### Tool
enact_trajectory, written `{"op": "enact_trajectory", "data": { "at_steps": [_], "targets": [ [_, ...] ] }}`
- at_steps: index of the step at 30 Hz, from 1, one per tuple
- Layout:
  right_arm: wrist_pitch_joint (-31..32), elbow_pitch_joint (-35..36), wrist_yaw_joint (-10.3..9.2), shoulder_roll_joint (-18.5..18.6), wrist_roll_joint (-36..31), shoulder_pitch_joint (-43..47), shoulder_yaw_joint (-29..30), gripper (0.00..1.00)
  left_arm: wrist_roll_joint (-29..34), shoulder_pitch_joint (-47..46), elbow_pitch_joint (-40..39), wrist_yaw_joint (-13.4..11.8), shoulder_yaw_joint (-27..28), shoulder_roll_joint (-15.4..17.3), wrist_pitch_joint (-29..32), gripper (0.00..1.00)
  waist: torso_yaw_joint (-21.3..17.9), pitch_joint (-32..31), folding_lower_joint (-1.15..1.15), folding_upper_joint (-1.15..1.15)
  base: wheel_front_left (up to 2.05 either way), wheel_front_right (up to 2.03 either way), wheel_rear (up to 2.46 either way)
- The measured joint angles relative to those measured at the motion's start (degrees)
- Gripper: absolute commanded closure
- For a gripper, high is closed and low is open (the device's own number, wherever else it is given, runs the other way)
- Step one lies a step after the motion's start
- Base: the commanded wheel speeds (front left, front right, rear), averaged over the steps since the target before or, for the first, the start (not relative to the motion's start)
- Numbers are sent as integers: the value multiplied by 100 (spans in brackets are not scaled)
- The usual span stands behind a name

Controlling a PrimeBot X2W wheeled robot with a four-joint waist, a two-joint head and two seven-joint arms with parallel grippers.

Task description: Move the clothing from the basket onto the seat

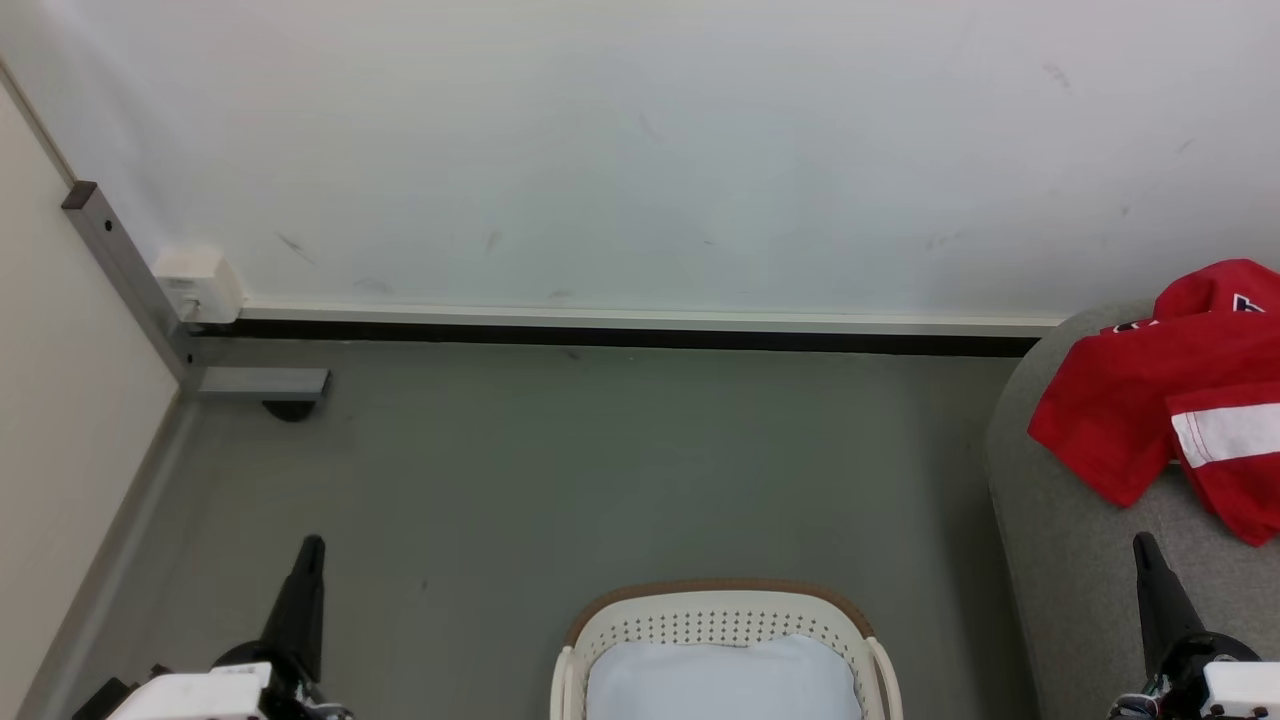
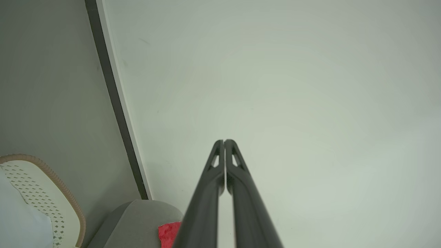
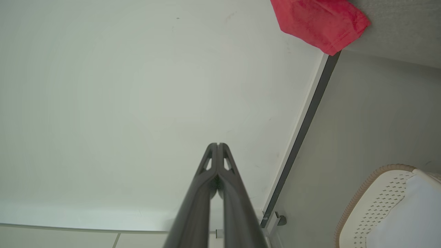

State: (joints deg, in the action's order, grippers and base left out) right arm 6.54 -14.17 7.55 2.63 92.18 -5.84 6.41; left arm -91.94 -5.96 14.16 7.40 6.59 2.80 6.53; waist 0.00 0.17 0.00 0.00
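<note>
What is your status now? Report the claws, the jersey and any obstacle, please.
Shut, empty: left claw, right claw. Looks done: red jersey lies on grey sofa, outside laundry basket. In basket, pale blue cloth; no obstacle seen.

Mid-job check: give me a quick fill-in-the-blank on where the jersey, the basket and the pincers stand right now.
1. The red jersey lies on the grey ____.
2. The pale cloth sits inside the ____.
3. The left pincer and right pincer are both ____, holding nothing.
Missing words: sofa; basket; shut.
</note>
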Motion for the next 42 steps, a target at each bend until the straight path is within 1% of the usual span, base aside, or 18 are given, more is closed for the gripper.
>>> {"op": "enact_trajectory", "data": {
  "at_steps": [42],
  "targets": [
    [1, 5, 0, 3, 20, -3, 1, 100, -4, -4, -2, 13, 2, -2, 1, 100, 0, 0, 0, 0, 0, 0, 0]
  ]
}}
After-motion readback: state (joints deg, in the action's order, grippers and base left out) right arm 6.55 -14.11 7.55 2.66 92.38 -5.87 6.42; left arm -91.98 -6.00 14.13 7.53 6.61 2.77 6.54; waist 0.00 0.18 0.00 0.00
